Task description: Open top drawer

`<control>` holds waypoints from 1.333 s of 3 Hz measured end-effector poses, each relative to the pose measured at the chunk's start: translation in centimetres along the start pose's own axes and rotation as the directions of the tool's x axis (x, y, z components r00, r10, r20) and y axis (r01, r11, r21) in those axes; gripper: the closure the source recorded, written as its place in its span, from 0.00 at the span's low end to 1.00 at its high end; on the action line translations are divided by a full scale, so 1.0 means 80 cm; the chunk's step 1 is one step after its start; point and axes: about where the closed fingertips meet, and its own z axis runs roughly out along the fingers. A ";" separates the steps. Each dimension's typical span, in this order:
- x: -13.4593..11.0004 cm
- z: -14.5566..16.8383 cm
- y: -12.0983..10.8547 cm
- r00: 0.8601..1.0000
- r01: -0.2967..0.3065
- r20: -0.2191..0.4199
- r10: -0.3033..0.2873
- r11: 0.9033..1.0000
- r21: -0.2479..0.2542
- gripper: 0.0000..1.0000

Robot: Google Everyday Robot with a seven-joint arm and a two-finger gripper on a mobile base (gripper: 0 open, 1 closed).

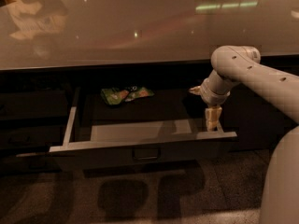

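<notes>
The top drawer (140,141) stands pulled well out from under the counter, its pale grey floor and sides showing and a small dark loop handle (146,153) at the centre of its dark front. A green packet (125,94) lies at the back of the drawer. My gripper (212,121) points down at the drawer's right end, just behind the front panel's top edge, at the inner right corner. The white arm (243,73) reaches in from the right.
A glossy beige countertop (140,27) overhangs the drawer. Dark shallower drawer fronts (28,139) sit to the left and below. A speckled floor (140,195) lies in front. My white body (280,185) fills the lower right corner.
</notes>
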 end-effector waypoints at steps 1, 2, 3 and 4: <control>-0.004 0.000 0.000 1.000 0.000 0.000 0.000 1.000 0.000 0.00; 0.001 -0.024 0.007 0.999 -0.024 -0.036 0.026 0.998 0.058 0.00; -0.003 -0.024 0.005 0.999 -0.024 -0.037 0.026 0.998 0.059 0.00; 0.000 -0.076 0.022 0.994 -0.045 -0.091 0.061 0.984 0.175 0.00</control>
